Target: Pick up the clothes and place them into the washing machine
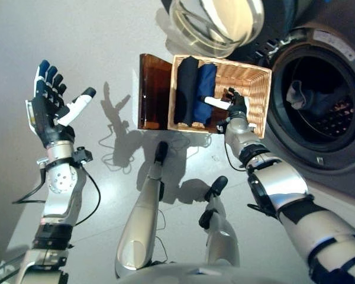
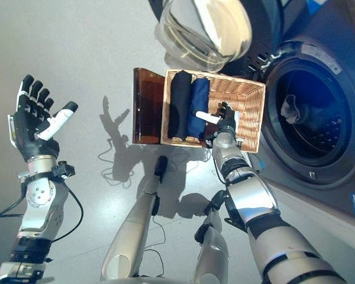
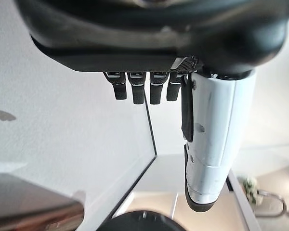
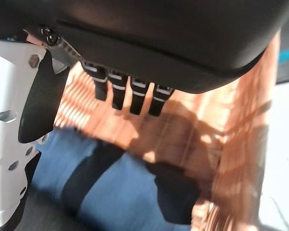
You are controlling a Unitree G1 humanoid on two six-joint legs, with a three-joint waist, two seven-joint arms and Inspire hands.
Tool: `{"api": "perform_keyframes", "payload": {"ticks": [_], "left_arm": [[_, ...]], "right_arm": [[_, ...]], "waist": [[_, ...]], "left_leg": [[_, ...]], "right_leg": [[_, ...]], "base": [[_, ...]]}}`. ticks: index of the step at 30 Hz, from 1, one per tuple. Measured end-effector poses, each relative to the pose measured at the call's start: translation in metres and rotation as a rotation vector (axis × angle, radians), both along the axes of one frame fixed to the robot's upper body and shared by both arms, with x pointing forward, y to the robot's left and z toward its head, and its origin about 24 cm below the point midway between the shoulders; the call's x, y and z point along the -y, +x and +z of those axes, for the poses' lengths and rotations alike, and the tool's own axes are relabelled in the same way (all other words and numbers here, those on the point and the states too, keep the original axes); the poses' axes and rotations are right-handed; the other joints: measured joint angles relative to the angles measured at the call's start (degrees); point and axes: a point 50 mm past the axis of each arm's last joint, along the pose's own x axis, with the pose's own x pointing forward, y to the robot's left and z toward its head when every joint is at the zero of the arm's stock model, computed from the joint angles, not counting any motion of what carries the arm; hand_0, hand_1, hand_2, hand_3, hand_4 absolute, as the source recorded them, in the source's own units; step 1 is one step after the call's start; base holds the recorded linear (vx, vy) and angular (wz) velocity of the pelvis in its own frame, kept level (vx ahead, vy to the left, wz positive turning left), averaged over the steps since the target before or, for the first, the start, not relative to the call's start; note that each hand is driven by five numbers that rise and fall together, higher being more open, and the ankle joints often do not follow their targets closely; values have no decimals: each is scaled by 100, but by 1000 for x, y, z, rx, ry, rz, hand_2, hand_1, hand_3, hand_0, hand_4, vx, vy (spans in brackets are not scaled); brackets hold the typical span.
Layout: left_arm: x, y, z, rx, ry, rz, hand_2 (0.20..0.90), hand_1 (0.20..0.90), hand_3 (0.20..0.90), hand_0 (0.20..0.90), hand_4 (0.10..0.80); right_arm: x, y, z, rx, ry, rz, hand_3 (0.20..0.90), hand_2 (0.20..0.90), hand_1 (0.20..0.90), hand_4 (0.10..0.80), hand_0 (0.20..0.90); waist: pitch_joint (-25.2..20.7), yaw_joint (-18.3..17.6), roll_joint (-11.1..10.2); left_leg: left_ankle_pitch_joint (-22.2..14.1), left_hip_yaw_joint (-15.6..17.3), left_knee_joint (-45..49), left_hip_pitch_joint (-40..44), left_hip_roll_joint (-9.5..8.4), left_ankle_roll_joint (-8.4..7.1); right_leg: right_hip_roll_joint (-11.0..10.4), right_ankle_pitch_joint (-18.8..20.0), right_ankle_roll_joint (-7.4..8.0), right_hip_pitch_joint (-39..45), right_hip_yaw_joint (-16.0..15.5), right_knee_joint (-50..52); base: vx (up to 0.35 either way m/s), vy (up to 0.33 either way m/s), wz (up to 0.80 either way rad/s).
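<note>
A wicker basket (image 1: 253, 89) rests on a dark brown box (image 1: 152, 92) beside the washing machine (image 1: 319, 100). In the basket lie a folded black garment (image 1: 186, 89) and a folded blue garment (image 1: 205, 89). The blue one also shows in the right wrist view (image 4: 120, 192). My right hand (image 1: 235, 106) hovers over the basket, fingers straight and open, holding nothing. Dark clothing (image 1: 310, 97) lies inside the drum. My left hand (image 1: 47, 106) is raised open, far to the left over the floor.
The machine's round glass door (image 1: 216, 23) stands open above the basket's far side. Grey floor (image 1: 106, 47) spreads to the left of the box.
</note>
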Motion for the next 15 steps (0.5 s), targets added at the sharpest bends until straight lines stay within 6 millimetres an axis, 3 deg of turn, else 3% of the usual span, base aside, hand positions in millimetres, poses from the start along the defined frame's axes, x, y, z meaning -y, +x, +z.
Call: {"api": "perform_keyframes", "payload": {"ticks": [2,3,4,10,15], "left_arm": [[1,1,1,4,0,-3,900,900,900,900,800],[2,1,2,6,1,-6,900,900,900,900,800],[2,2,2,9,0,-7,900,900,900,900,800],[1,2,4,14,3,7,900,900,900,900,800],[0,3,9,28,18,8,900,900,900,900,800]], "right_arm": [[0,1,1,-7,-5,-4,900,900,900,800,900],[0,1,1,-15,-8,-10,752,752,752,694,752],[1,1,1,-19,-10,-16,200,200,200,300,200],[11,1,5,-81,-67,-90,200,200,200,300,200],[31,0,11,-93,-103,-150,200,200,200,300,200]], "waist": [[2,46,-4],[2,63,-4],[4,79,-6],[18,139,0],[43,314,41]], "left_leg": [[5,-45,1,-29,-10,-9],[6,-74,1,-50,-17,-11],[7,-96,1,-66,-24,-13],[17,-153,-26,-221,-101,-27],[13,-118,-51,-284,-151,-35]], "right_leg": [[5,-20,9,-1,-20,0],[7,-36,13,-2,-22,0],[8,-53,11,-4,-23,1],[-57,-147,67,-48,-114,3],[-107,-195,105,-118,-128,8]], "base": [[25,-10,10],[30,-21,12],[27,-13,15],[5,7,15],[-8,23,3]]}}
